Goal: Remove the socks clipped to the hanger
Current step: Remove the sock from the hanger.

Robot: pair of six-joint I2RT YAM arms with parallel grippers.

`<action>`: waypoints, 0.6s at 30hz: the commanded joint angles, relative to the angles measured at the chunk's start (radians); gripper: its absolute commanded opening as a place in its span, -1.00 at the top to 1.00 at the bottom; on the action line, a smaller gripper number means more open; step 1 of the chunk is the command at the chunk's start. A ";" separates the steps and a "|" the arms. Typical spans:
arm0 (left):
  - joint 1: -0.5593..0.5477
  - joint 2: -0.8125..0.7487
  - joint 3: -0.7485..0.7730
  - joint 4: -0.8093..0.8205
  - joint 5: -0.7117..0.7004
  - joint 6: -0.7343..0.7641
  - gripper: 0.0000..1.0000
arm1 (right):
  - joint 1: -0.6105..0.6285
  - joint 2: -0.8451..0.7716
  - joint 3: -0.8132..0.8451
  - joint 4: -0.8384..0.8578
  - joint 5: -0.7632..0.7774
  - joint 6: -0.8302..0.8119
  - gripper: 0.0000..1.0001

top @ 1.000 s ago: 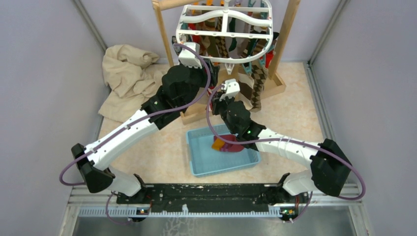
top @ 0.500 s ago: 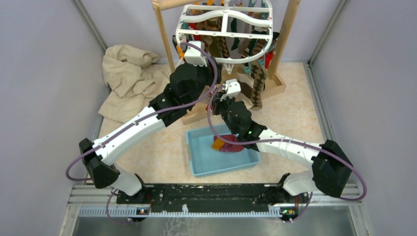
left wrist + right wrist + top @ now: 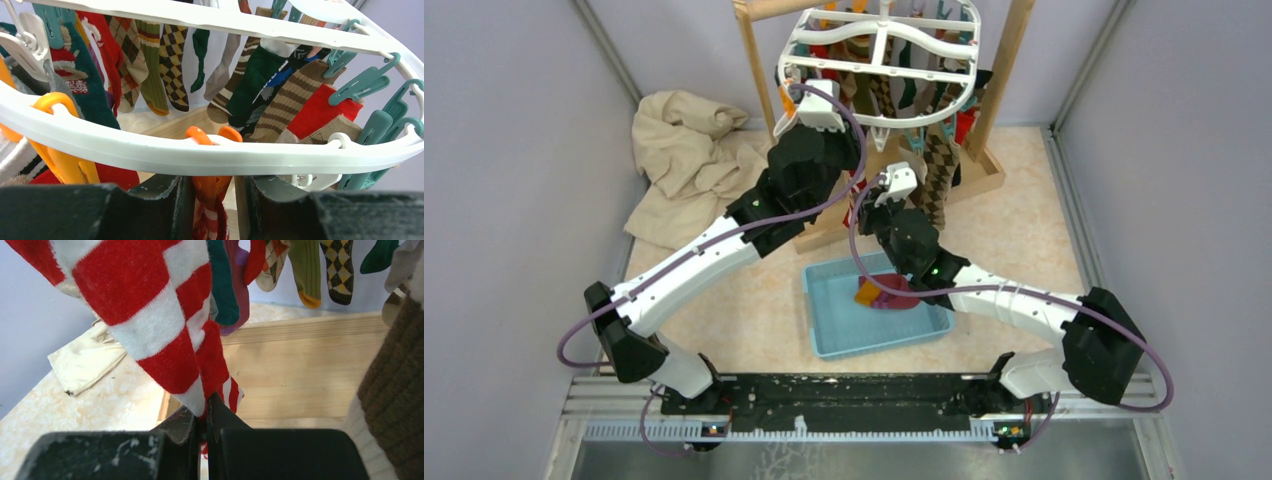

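An orange clip [image 3: 199, 135] is squeezed by the left gripper [image 3: 214, 181]; a striped sock [image 3: 150, 315] is pinched by the right gripper [image 3: 206, 422]. Few socks [image 3: 882, 294] are in the tray [image 3: 834, 338] behind; most are left on the hanger [image 3: 150, 152] ahead.

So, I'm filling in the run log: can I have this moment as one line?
left gripper: shut on orange clip | right gripper: shut on striped sock | striped sock: hanging from hanger | blue tray: socks inside
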 commanded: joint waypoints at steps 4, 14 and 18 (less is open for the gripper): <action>-0.005 0.003 0.042 0.026 -0.008 0.023 0.49 | 0.008 -0.046 -0.016 0.034 0.001 -0.003 1.00; -0.005 0.014 0.065 0.012 0.008 0.017 0.85 | 0.008 -0.073 -0.035 0.025 0.000 -0.003 1.00; -0.005 0.010 0.063 0.011 0.017 0.017 0.85 | 0.008 -0.129 -0.096 0.012 0.014 0.005 1.00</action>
